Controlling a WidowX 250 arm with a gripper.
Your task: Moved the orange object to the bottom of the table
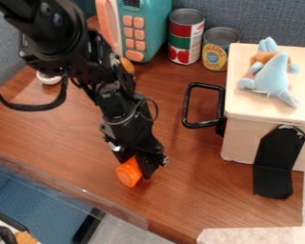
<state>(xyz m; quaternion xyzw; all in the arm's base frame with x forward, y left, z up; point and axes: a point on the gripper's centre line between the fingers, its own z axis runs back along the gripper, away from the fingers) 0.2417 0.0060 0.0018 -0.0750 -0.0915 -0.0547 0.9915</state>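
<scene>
The black jaws (138,165) are clasped around the orange object (129,173), which tilts near the lower edge of the wooden surface (193,190). Farther back, two cans (182,40) stand beside a teal toy microwave (154,26); a blue plush toy (274,74) lies on a pale box (241,136)

Print on the yellow can (215,55) and the red-and-green can (182,42) — both too small to read reliably. No wording or numbers confirmed.
</scene>
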